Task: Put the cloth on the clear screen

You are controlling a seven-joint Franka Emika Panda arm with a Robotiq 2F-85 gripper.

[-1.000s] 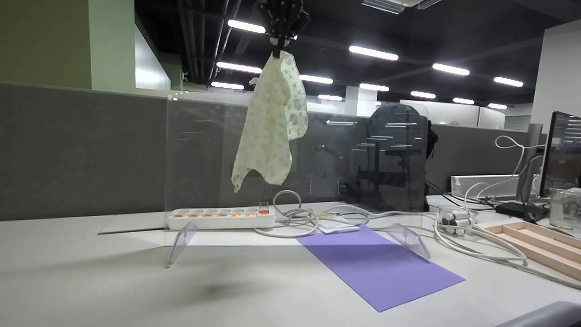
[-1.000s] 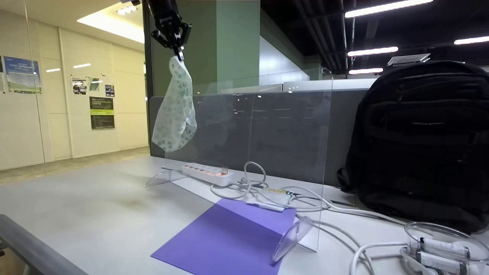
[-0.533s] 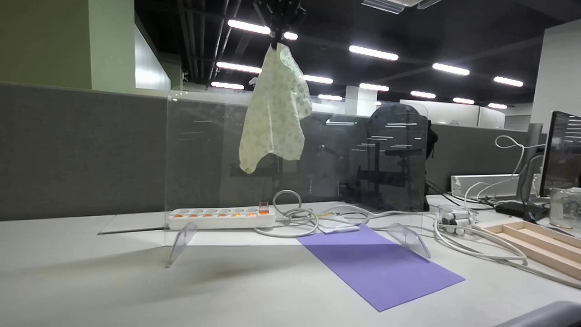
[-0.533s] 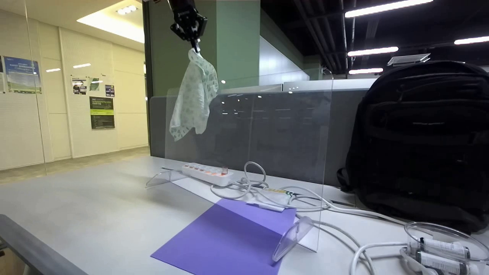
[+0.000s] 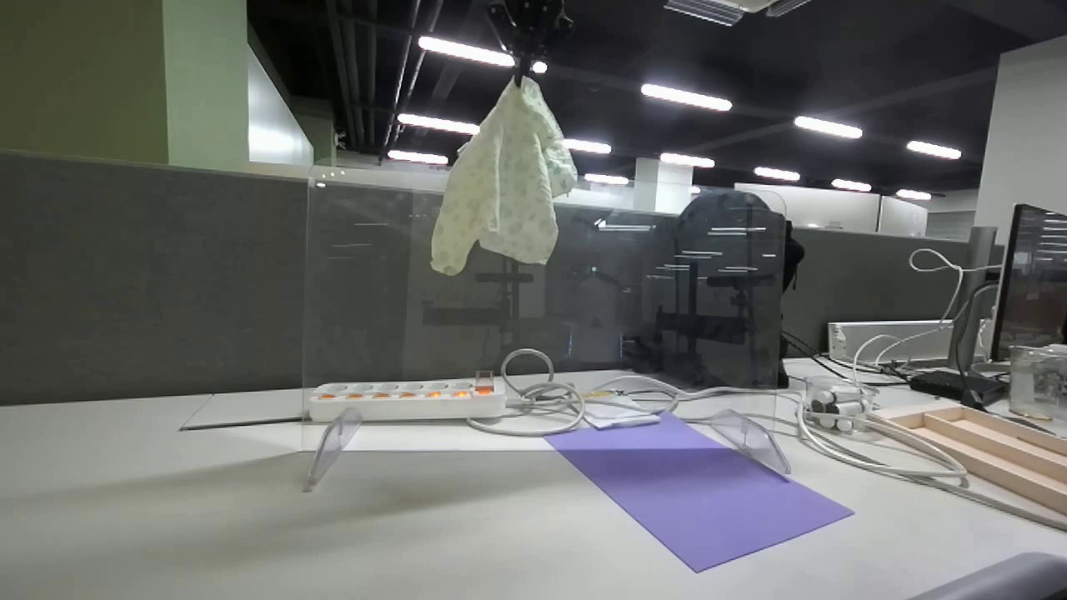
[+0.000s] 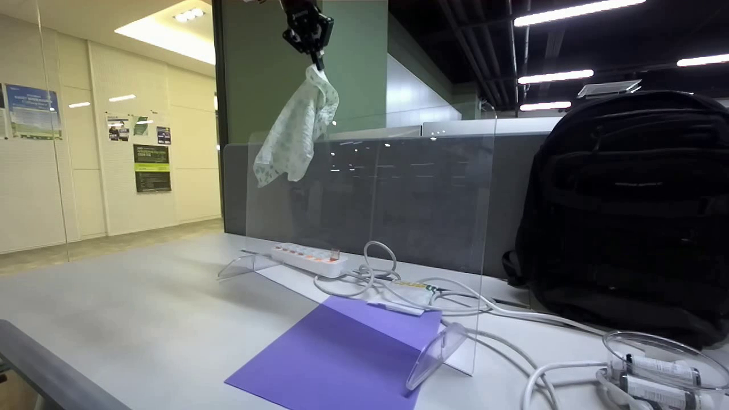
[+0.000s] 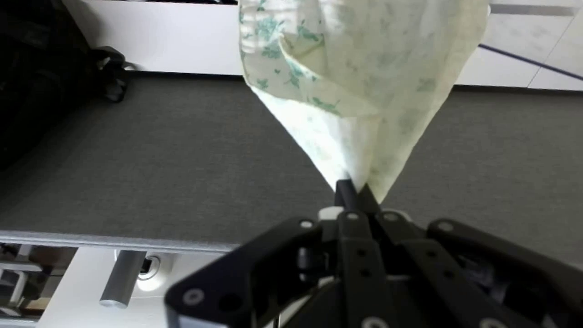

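My gripper is shut on the top of a pale cloth with green leaf print. In both exterior views the gripper is high above the desk, and the cloth hangs down from it in folds. The clear screen stands upright on the desk on clear feet; it also shows in an exterior view. The gripper is above the level of the screen's top edge. The cloth's lower part overlaps the screen's upper part in both exterior views. I cannot tell whether they touch.
A grey partition stands behind the screen. A white power strip and cables lie behind it. A purple sheet lies under its end. A black backpack, a clear cup with bottles and a wooden tray are nearby.
The gripper and cloth have moved up slightly and, in an exterior view, to the right over the screen. The cloth's lower edge is higher and its folds have shifted. The grip has stayed shut.
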